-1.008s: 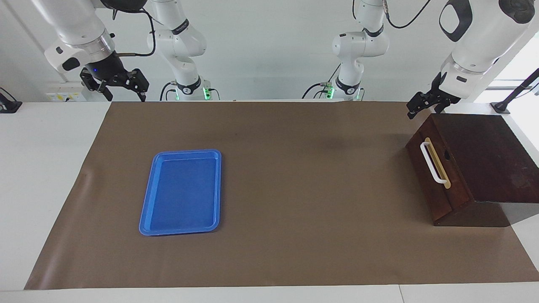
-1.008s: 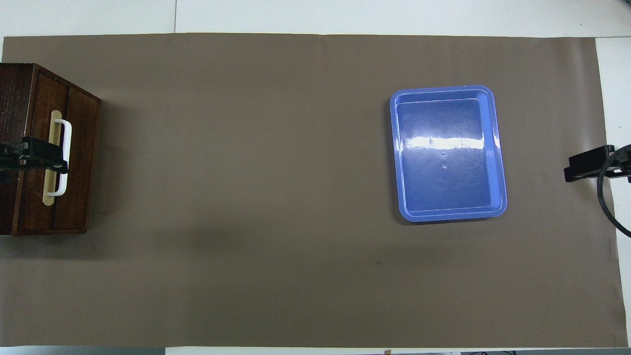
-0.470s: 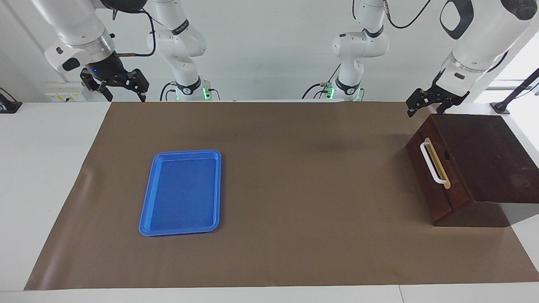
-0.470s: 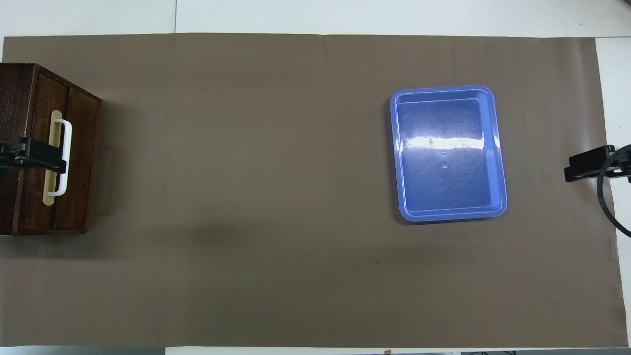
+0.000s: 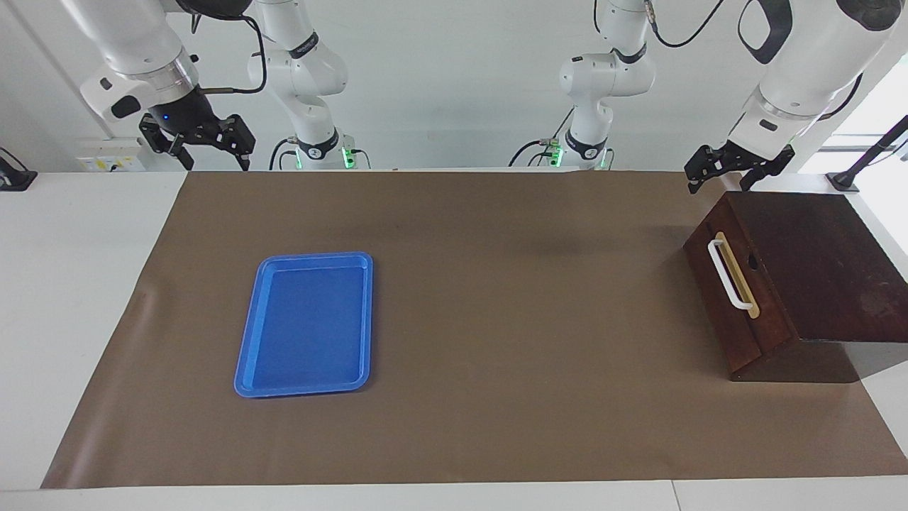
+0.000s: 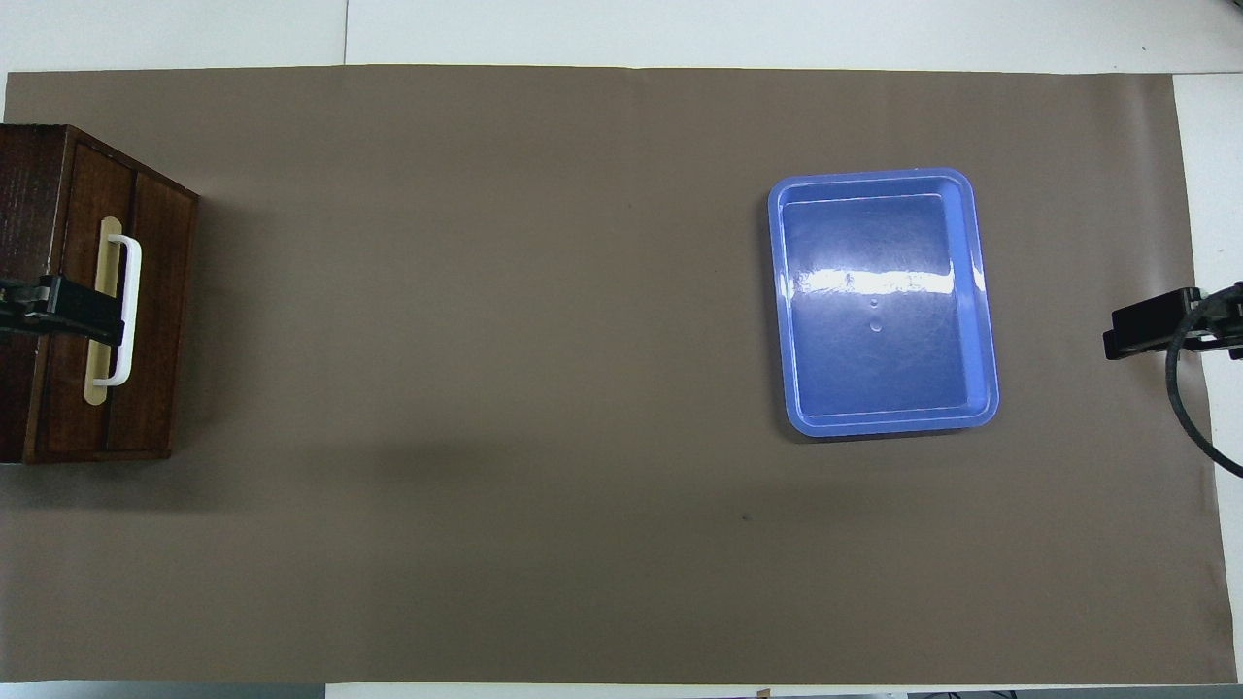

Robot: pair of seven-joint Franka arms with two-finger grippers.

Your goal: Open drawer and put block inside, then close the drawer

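Observation:
The drawer [image 5: 770,319] is shut in a dark brown cabinet [image 5: 816,262] at the left arm's end of the table. Its white bar handle [image 5: 729,275] faces the middle of the table. It also shows in the overhead view [image 6: 155,320]. The yellow block is out of view. My left gripper [image 5: 718,183] hangs open and empty in the air over the cabinet's edge nearest the robots, touching nothing. In the overhead view the left gripper [image 6: 68,306] covers part of the handle [image 6: 131,291]. My right gripper [image 5: 215,162] is open and empty, raised over the right arm's end of the table.
An empty blue plastic tray [image 5: 305,326] lies on the brown mat [image 5: 496,319] toward the right arm's end; it also shows in the overhead view [image 6: 879,311]. Bare mat lies between the tray and the cabinet.
My left gripper has risen a little over the cabinet and turned slightly. My right gripper has shifted slightly. The drawer and the tray have not moved.

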